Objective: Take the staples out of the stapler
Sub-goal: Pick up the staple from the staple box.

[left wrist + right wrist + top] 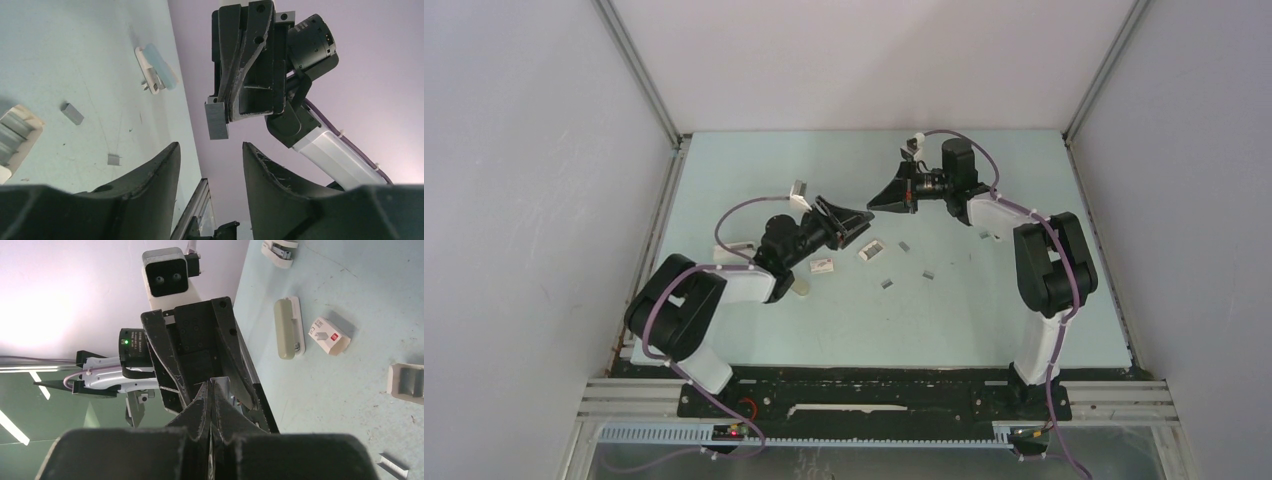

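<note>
My right gripper [874, 203] hangs above the table's middle, shut on a short grey block of staples [217, 120] that sticks out past its fingertips [211, 385]. My left gripper [862, 226] faces it tip to tip. Its two fingers [160, 170] stand apart with nothing between them, and the staple block hangs just beyond their tips [210, 147]. A beige stapler [289, 327] lies shut on the table by the left arm [800, 287]. Loose staple strips [928, 273] lie on the mat [72, 113].
A white stapler [280, 250] lies further left, and a pale one [155, 70] lies near the right arm. Two small white boxes [822, 265] [871, 250] sit under the grippers, one of them open with staples inside [406, 380]. Walls enclose the table on three sides.
</note>
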### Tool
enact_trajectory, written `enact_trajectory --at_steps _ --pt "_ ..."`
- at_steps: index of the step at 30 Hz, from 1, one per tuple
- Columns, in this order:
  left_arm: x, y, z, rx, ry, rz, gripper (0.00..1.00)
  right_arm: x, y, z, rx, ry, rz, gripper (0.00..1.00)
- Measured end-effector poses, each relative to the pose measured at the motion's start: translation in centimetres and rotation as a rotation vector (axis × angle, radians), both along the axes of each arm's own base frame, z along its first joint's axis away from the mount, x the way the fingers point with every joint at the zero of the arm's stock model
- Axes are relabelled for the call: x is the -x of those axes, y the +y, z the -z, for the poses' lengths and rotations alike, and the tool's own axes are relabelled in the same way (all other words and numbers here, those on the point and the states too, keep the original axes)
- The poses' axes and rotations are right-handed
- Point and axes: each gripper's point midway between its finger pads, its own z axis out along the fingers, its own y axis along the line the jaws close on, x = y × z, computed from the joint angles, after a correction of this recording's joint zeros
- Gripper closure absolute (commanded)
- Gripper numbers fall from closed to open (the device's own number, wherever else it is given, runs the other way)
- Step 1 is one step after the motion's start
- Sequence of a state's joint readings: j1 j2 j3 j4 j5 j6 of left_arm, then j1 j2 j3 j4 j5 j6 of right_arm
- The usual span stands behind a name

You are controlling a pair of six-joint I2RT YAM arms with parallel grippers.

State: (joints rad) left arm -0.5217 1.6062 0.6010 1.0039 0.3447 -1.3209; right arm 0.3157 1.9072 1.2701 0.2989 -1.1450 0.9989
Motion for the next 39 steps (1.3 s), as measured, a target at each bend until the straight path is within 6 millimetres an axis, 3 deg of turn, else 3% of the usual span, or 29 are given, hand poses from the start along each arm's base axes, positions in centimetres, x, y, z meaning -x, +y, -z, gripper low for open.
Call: enact_trajectory --at_steps 10,19,29,39 --pt "-0.8 -0.5 -1.4 0.054 -0.014 0.001 0.59 0.0 0.1 -0.5 -0.017 0.0 -0.005 1.0" --pt "-0.9 -0.6 -1.1 0.066 0.002 0.005 0.75 0.0 0.1 -0.5 -0.017 0.004 -0.004 1.0" --pt "-0.9 -0.7 -1.1 0.081 0.006 0.01 0.84 0.1 0.1 -0.6 -0.017 0.003 -0.007 1.0" --pt "-0.9 -0.7 -1.0 0.086 0.013 0.013 0.88 0.2 0.1 -0.7 -0.018 -0.015 -0.014 0.73"
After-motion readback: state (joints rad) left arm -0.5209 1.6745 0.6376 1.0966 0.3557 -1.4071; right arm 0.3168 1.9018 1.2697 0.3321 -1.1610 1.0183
